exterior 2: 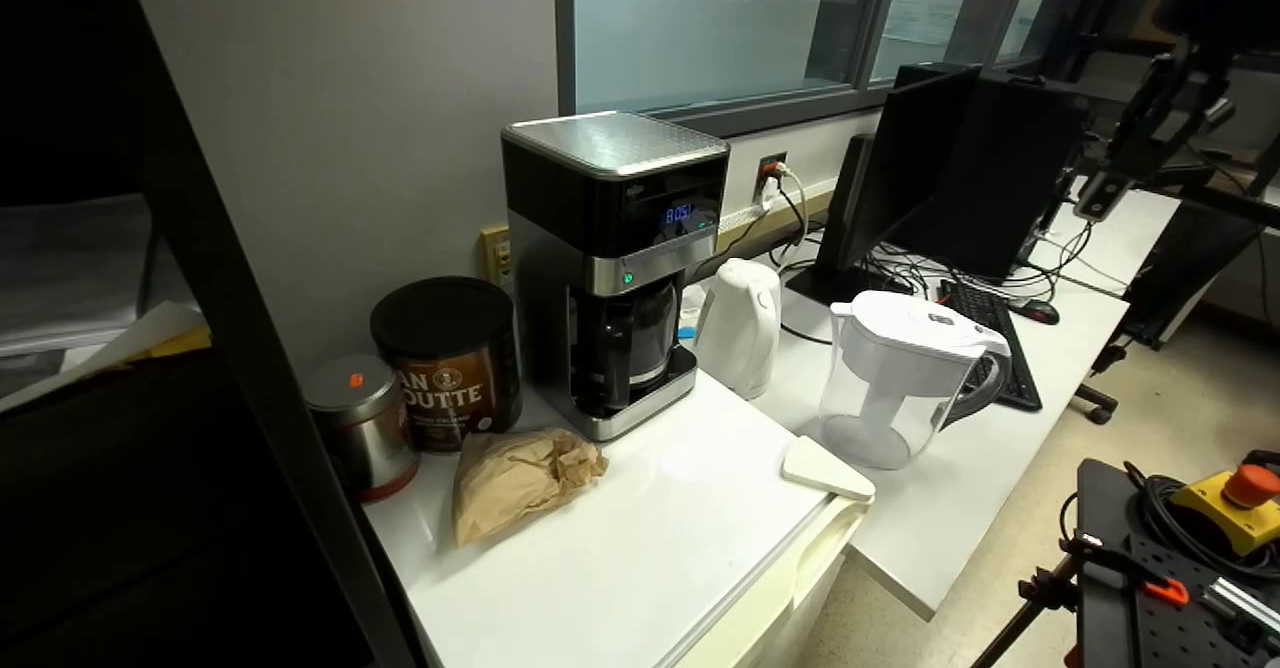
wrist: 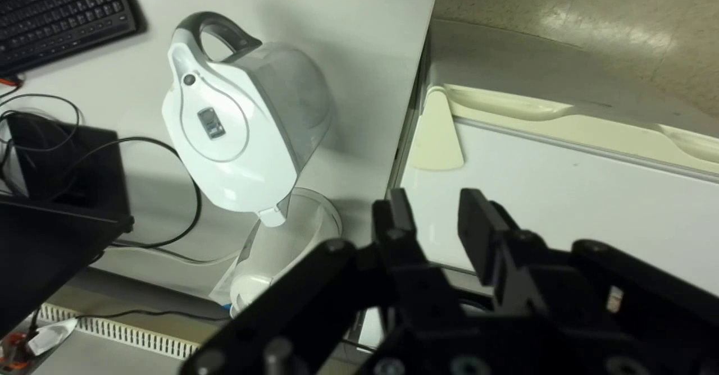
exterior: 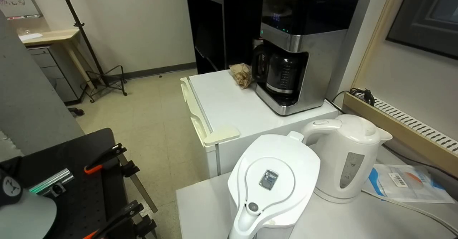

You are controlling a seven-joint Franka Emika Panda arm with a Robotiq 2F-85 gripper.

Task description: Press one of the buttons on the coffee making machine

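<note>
Both exterior views: the flat, glossy white surface [exterior 2: 660, 508] carries the tall, boxy black-and-silver coffee maker [exterior 2: 602, 266]. Pressing appears not yet done; approach and contact remain. Front faces out across the surface; long axis vertical. Black two-fingered hand [wrist: 436, 204]: released, gripping nothing, apart from the coffee maker

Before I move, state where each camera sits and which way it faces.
Wrist view: behind the open fingers, seen at bottom, facing down at the pitcher.
In an exterior view: high near the pitcher, facing the coffee machine; likely arm shell lower left.
In an exterior view: beside the dark shelf, facing the coffee machine and desk; fingers upper right.
Both exterior views share coffee machine, kettle, pitcher.
</note>
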